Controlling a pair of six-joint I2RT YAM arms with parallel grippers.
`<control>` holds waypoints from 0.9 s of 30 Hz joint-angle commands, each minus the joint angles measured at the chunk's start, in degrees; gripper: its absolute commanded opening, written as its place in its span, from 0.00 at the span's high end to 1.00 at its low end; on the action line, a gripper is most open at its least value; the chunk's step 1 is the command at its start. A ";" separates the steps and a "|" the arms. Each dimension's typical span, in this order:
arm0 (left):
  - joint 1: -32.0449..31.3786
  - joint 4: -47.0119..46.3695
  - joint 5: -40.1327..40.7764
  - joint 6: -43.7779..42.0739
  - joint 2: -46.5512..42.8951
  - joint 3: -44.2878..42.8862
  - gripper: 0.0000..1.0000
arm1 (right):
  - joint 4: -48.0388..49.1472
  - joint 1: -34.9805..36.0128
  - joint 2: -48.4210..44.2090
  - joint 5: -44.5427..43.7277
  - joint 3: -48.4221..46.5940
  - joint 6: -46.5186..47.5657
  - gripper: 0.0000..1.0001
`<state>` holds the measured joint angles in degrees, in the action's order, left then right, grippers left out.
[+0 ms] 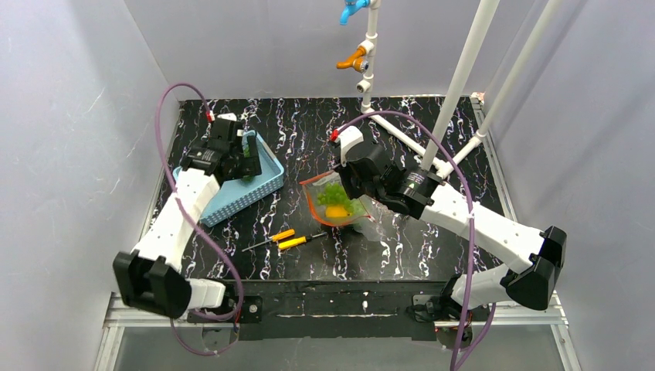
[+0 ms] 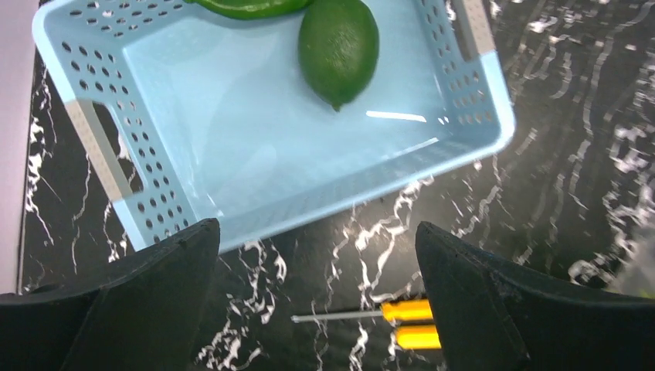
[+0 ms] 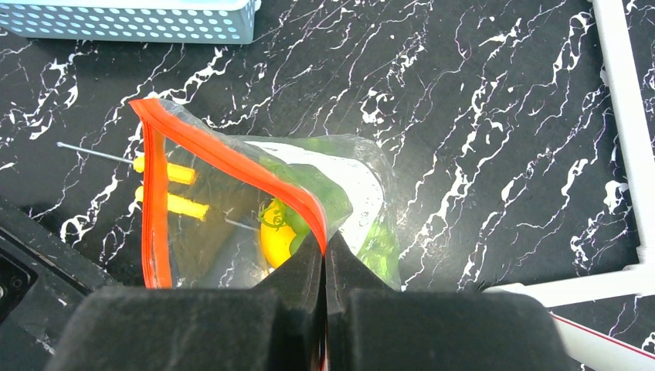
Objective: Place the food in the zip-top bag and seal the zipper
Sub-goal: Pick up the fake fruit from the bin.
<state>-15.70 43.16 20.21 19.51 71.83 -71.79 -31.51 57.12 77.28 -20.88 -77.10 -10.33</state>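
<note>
Our left gripper (image 2: 317,226), jaws spread, is nearer the lime (image 2: 338,50), which lies just beyond them in the basket (image 2: 232,154), seemingly end-on. Our right gripper (image 3: 324,249) pinches the zip-top bag (image 3: 232,224) by its zipper (image 3: 224,158).

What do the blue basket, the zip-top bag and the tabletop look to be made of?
Basket: light blue moulded plastic, semi-gloss; rows of holes, highlight on its floor. Zip-top bag: thin clear plastic film, crinkled and glinting, tabletop visible through it. Tabletop: black with white veins, marble-look; stone or printed laminate, unclear.
</note>
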 commanded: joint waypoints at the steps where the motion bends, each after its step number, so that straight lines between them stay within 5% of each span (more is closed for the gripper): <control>1: 3.15 -5.12 0.13 -5.78 6.88 -3.97 0.02 | 0.21 0.27 -1.46 -1.37 -3.47 0.46 0.99; 7: 6.77 -7.31 -1.39 -5.41 17.90 -9.58 0.02 | -0.58 0.27 -0.66 -1.95 -4.91 0.76 0.99; 14: 8.36 -18.06 -5.66 -7.87 20.72 -2.49 0.02 | -2.31 0.27 0.64 -3.01 -6.85 1.76 0.99; 27: 8.79 -14.85 -7.01 -7.63 33.12 -7.65 0.02 | -3.17 0.27 3.06 -2.88 -9.00 1.96 0.99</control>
<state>-7.33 26.17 13.58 12.10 104.71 -77.45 -36.10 57.12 80.77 -23.20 -83.29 -8.78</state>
